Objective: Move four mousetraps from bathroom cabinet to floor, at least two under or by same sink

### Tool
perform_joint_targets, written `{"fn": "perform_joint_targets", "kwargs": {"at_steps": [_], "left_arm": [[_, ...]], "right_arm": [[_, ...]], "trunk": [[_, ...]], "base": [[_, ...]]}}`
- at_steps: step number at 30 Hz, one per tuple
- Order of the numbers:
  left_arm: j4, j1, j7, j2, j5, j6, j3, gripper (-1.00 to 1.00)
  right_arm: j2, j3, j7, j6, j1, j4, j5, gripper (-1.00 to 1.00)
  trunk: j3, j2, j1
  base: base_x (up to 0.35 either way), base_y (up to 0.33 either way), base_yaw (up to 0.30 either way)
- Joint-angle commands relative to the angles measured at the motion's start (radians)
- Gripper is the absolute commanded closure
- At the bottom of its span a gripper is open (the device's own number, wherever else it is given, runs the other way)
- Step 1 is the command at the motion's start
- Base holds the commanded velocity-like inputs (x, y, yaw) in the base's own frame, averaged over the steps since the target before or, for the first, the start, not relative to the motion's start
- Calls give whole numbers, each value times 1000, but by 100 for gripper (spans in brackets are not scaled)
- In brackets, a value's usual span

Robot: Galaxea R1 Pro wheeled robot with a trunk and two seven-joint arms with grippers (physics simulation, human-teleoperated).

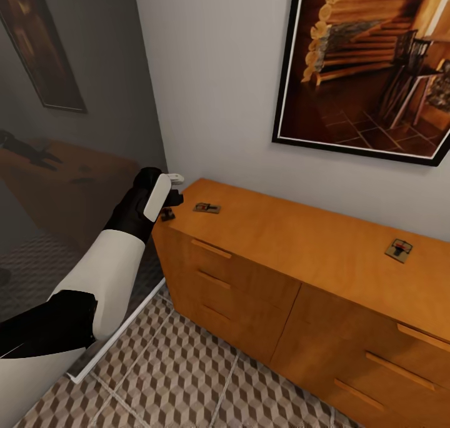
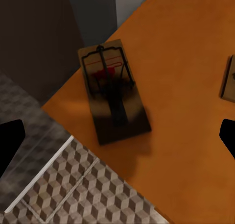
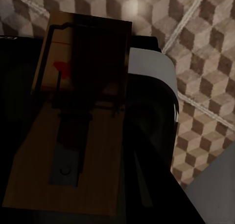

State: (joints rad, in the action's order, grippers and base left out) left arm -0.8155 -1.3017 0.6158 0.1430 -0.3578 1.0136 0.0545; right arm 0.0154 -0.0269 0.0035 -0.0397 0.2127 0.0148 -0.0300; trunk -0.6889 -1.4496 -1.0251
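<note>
The bathroom floor [image 1: 187, 378] with its cube pattern of brown, beige and white lies in front of the cabinet [image 1: 294, 290], a wide orange-brown dresser that stands against the pale wall [image 1: 219, 72]. On this wall one large framed picture [image 1: 369, 65] hangs above the cabinet, and a second framed picture [image 1: 40, 47] hangs on the darker wall at the left. In the head view three mousetraps lie flat on the cabinet top: one mousetrap [image 1: 207, 208] at the left corner, mostly hidden by the left gripper, another near the left end and the third mousetrap [image 1: 399, 250] far toward the right end. The left arm [image 1: 112, 259], white with a black wrist, reaches to the left corner of the cabinet, and the left gripper [image 1: 170, 206] hangs just beside that corner, near the first trap. In the left wrist view this trap [image 2: 113, 94] lies on the orange top close to the edge, between the two dark fingertips [image 2: 9, 140], which stand wide apart and do not touch it; the edge of one more trap [image 2: 228, 79] shows at the side. In the right wrist view the right gripper [image 3: 73, 136] is clamped on a fourth mousetrap [image 3: 73, 131], which it holds above the tiled floor. So I count four traps: three on the cabinet and one in the right gripper.
</note>
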Motion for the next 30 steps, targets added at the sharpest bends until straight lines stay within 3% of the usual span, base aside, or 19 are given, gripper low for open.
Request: {"fn": "perform_joint_targets", "kwargs": {"at_steps": [1,30], "left_arm": [[-1,-1,10,0,-10,2,2,-100],[7,-1,10,0,-10,2,2,-100]], "right_arm": [[0,-2,3,-3,1,-1,1,100],[0,-2,3,-3,1,-1,1,100]], "trunk": [[-2,0,0],[-10,0,0]], "base": [[0,0,0],[32,0,0]]}}
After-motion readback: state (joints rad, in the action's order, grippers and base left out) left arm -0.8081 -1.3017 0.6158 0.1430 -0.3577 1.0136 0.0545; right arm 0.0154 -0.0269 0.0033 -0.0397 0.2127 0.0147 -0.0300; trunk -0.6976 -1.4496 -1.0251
